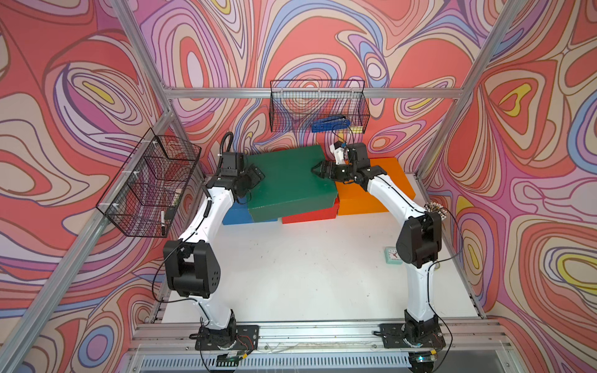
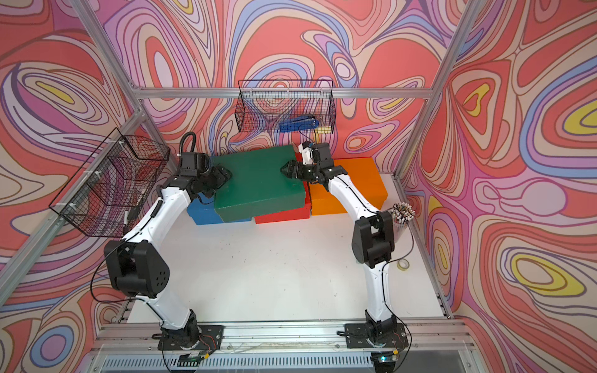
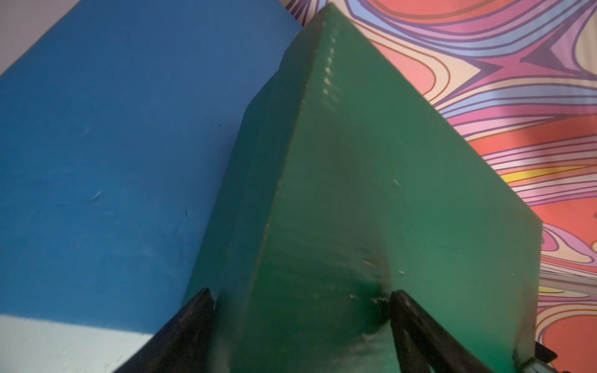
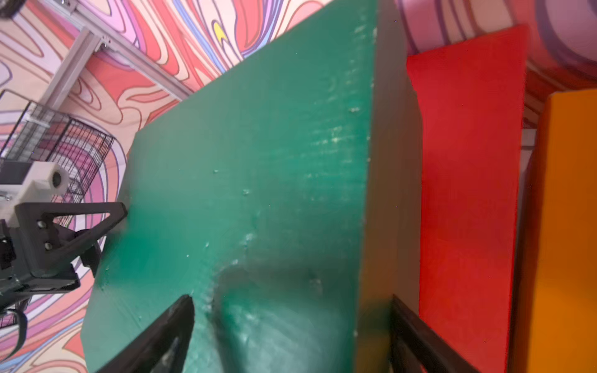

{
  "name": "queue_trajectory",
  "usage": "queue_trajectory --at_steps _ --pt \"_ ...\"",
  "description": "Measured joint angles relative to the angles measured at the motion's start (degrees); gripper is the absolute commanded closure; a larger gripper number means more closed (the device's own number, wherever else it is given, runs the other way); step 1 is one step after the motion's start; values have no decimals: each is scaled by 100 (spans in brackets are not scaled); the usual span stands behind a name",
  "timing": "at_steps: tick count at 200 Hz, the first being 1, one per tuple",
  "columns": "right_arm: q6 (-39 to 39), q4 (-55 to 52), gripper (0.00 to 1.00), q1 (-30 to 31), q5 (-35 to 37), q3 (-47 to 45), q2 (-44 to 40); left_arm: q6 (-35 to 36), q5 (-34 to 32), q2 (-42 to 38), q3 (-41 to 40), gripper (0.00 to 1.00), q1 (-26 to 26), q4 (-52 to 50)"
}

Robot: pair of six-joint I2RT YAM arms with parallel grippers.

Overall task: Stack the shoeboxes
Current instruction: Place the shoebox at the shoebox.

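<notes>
You have the dark green lidded cardboard shoebox point(image 1: 290, 181) lying askew across two others: the solid blue shoebox point(image 1: 237, 214) under its left end and the solid red shoebox point(image 1: 310, 214) under its right end. So it bridges them rather than sitting square on either. The plain orange shoebox point(image 1: 361, 200) sits on the white tabletop point(image 1: 307, 274), just to the right of the green one and beside the red. Your left gripper point(image 1: 256, 176) is at the green box's left end, and the left wrist view shows its jaws clamped across that end, one finger on the lid and one at the lower edge. Your right gripper point(image 1: 315, 169) is at the green box's right end with its jaws spread wide, one above the lid and one by the side wall. The right wrist view is blurred, so I cannot tell whether they press the box or stand clear. By my reading you are early in the task. One box is up but badly seated, no single column exists, and the blue, red and orange boxes all remain to be brought into one pile.
</notes>
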Motion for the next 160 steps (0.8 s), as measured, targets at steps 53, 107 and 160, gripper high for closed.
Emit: queue_trajectory --at_steps 53,107,160 --pt "190 332 2 -140 -87 -138 4 -9 302 90 219 6 101 -2" --pt "184 402 2 -428 39 -667 -179 35 723 87 503 0 221 -149" --pt "35 140 2 -490 494 -1049 -802 313 516 72 1038 0 293 -256"
